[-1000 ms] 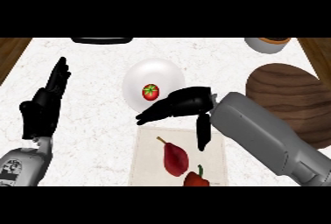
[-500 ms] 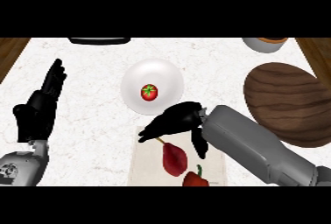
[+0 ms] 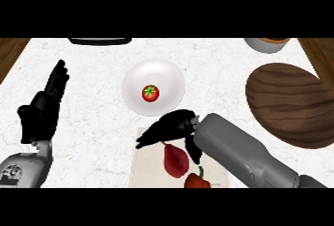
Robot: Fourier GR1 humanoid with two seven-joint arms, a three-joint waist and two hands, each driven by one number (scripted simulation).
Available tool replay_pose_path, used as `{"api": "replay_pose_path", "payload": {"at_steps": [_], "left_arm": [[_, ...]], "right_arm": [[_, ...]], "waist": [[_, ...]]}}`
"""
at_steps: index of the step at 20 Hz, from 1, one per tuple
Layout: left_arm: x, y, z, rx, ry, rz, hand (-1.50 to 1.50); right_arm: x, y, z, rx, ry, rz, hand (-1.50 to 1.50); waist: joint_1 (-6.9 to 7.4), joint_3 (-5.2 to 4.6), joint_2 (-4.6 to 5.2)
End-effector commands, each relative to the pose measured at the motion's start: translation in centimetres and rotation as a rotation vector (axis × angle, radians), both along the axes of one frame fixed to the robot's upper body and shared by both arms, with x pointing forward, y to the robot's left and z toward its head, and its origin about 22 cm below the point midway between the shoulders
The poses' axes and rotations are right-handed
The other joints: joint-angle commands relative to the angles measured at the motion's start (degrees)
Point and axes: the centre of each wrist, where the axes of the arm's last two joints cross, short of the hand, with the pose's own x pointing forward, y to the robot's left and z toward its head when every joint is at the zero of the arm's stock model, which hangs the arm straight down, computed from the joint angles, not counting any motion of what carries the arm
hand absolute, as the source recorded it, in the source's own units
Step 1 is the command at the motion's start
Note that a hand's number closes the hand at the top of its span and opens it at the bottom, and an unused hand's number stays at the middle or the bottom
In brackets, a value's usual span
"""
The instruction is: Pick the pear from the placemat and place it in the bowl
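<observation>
Looking steeply down from the head view onto a pale speckled counter (image 3: 85,132), with wooden edges at 10 and 2 o'clock. Lying at about 6 o'clock of the view: a light placemat (image 3: 149,170), carrying a dark red pear (image 3: 175,160) with its narrow end toward 12 o'clock, and just beside it at 5 o'clock a red pepper (image 3: 196,180) with a green stem, partly cut off by the lower edge. Hovering over the upper end of the pear: the right hand (image 3: 167,129), reaching in from 4 o'clock on a grey forearm, fingers stretched toward 8 o'clock and drooping, thumb hanging down at the pear's right side, spread rather than curled round anything; whether any finger touches the pear, impossible to tell. Sitting just beyond the hand at 12 o'clock: a white bowl (image 3: 163,95) holding a small red tomato (image 3: 150,93) with a green top near its middle. Filling the 3 o'clock side: a large dark wooden board (image 3: 290,103), well apart from the pear. Resting at 9 o'clock: the left hand (image 3: 40,115), upright, fingers straight, pressed together and pointing toward 12 o'clock, holding nothing. Showing partly along the top edge: a black object (image 3: 99,41) at 11 o'clock and a grey cup (image 3: 267,44) with a brown inside at 1 o'clock.
</observation>
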Motion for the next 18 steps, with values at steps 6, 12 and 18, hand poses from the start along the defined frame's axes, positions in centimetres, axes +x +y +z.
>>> {"api": "replay_pose_path", "payload": {"at_steps": [6,12,18], "left_arm": [[0.7,-0.6,-0.1,-0.006,0.001,0.001,0.00],[0.3,-0.2,-0.4,-0.001,0.001,-0.008,0.00],[0.3,0.1,0.4,-0.002,-0.005,-0.009,0.00]], "right_arm": [[0.6,-0.7,-3.5,-0.021,0.029,0.035,-1.50],[-2.4,1.8,-5.5,0.046,-0.055,0.117,1.50],[-1.2,1.5,-4.8,0.095,-0.012,0.117,1.50]], "waist": [[0.11,0.01,0.13],[0.13,0.01,0.05],[0.40,0.01,0.08]]}}
